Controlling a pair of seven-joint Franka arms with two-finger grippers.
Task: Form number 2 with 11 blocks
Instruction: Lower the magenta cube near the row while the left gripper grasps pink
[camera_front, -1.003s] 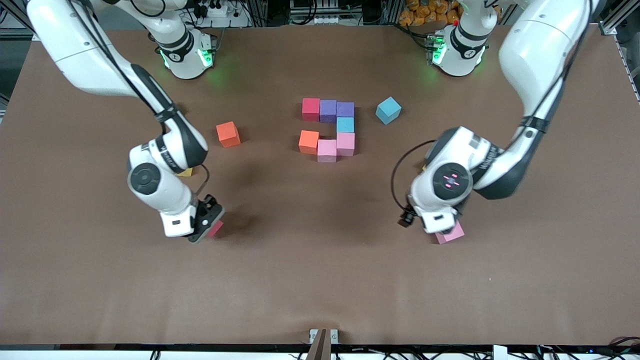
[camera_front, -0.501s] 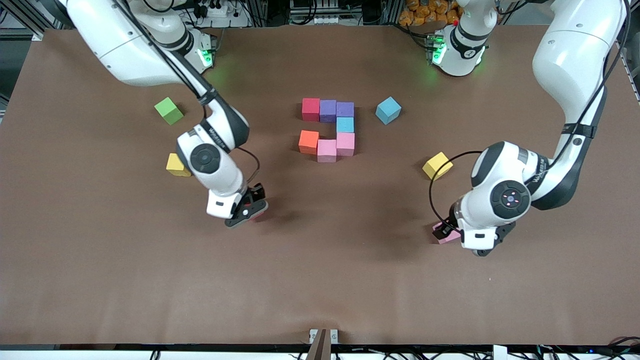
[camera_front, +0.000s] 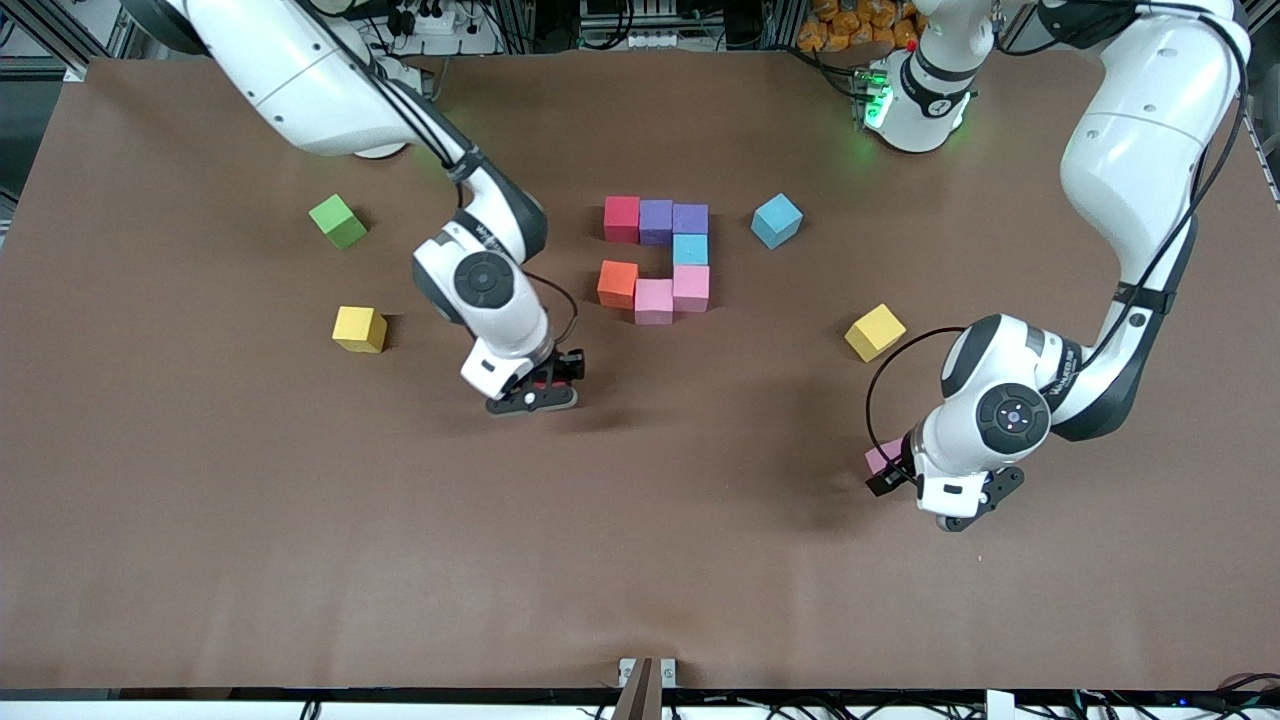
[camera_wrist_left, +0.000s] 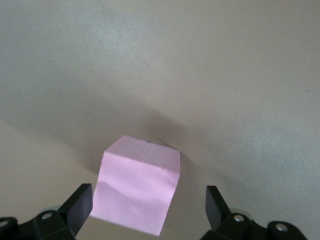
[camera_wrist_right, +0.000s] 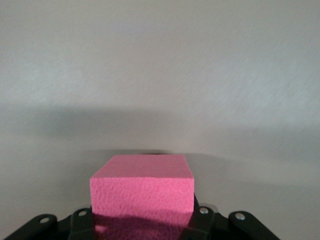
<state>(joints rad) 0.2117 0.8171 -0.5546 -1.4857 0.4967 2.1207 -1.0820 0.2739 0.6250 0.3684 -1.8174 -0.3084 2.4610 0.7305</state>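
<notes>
Several blocks form an angular shape mid-table: red (camera_front: 621, 218), two purple (camera_front: 656, 221), light blue (camera_front: 690, 249), two pink (camera_front: 691, 288) and orange (camera_front: 617, 284). My right gripper (camera_front: 535, 392) (camera_wrist_right: 142, 215) is shut on a red block (camera_wrist_right: 142, 192), over bare table a short way from the orange block. My left gripper (camera_front: 958, 516) (camera_wrist_left: 148, 200) is open and hangs by a pink block (camera_front: 882, 456) (camera_wrist_left: 137, 192) on the table. That block lies just ahead of its fingertips (camera_wrist_left: 81, 197) and touches neither.
Loose on the table are a blue block (camera_front: 777, 221) beside the shape, a yellow block (camera_front: 875, 332) near the left arm, another yellow block (camera_front: 359, 329) and a green cube (camera_front: 338, 221) toward the right arm's end.
My right arm has carried the red block toward the shape, uncovering the yellow and green cubes. My left hand has come down toward the pink block, still open.
</notes>
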